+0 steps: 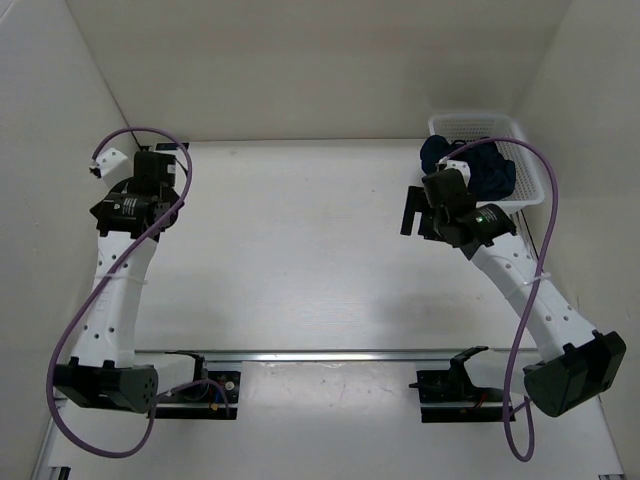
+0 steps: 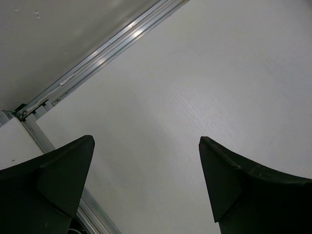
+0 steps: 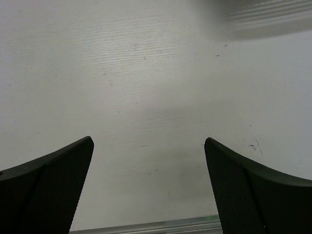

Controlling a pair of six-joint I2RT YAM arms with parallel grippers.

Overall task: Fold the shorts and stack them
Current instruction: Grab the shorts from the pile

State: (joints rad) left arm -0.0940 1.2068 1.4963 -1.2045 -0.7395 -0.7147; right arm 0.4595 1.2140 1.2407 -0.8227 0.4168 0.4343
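**Shorts.** The shorts [image 1: 480,165] lie bunched in a dark navy heap inside the basket [image 1: 536,178], which stands at the far right corner of the table [image 1: 300,260]. They are not folded. The right arm's wrist partly covers the near left part of the heap in the top view. Neither wrist view shows the shorts.

**Right gripper.** The right gripper [image 1: 415,215] is at the far right of the table, just beside the basket's near left side and outside it. Its wrist view shows the tool [image 3: 148,140] with both fingers [image 3: 253,185] spread wide and only bare table between them. It grips nothing. A blurred pale shape at the top right of that view may be the basket; this cannot be confirmed.

**Left gripper.** The left gripper [image 1: 168,152] is at the far left of the table, close to the left wall and well apart from the basket. Its wrist view shows the tool [image 2: 146,139] with the fingers [image 2: 58,175] wide apart and nothing between them. A metal rail [image 2: 97,53] runs slantwise across that view beyond the fingertips.

**Other.** A purple cable [image 1: 75,330] loops along the left arm; a second one runs along the right arm. The middle of the table carries no cloth.
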